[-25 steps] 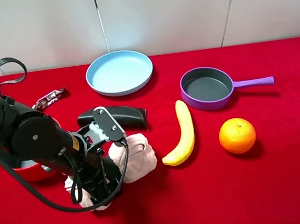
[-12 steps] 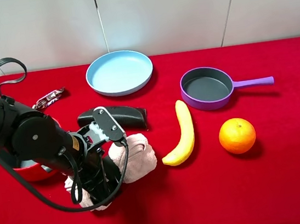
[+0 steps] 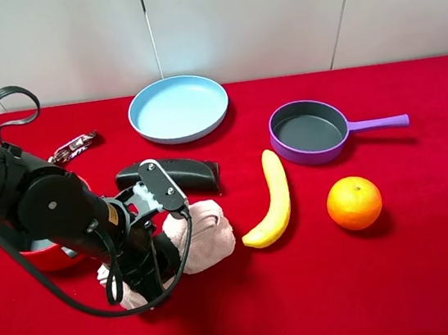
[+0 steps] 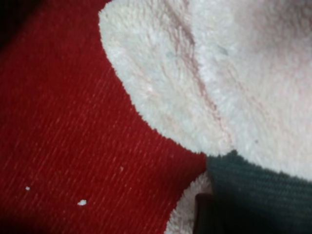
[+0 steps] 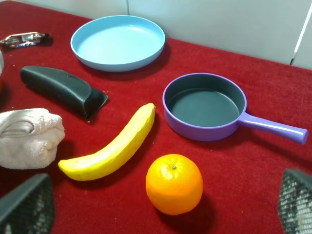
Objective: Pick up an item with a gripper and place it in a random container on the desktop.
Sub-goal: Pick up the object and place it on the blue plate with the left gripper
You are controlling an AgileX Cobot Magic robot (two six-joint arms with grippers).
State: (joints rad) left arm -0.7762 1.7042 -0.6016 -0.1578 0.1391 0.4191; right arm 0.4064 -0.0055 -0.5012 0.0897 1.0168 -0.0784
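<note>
The pale pink rolled towel (image 3: pixel 208 231) lies on the red desktop (image 3: pixel 347 283) left of centre. My left gripper (image 3: pixel 150 264) is down over its middle, and the arm hides the black band and the jaws there. The left wrist view shows towel pile (image 4: pixel 219 73) and red desktop with the black band (image 4: pixel 253 195) close up, so the gripper looks shut on it. The light-blue plate (image 3: pixel 177 107) sits at the back, apart from the towel. My right gripper (image 5: pixel 161 204) is open and empty, out of the exterior view. Its camera shows the towel (image 5: pixel 29 136) and the plate (image 5: pixel 118 41).
A black oblong object (image 3: pixel 179 173) lies just behind the towel. A banana (image 3: pixel 271 198) lies right of it, then an orange (image 3: pixel 354 202). A purple pan (image 3: pixel 310 130) stands back right. A red pot (image 3: pixel 41 256) is half hidden by the left arm. A wrapper (image 3: pixel 72 146) lies back left.
The towel's left end has shifted up very slightly under the left gripper. The left gripper has closed on the towel; the arm and everything else stay as they were.
</note>
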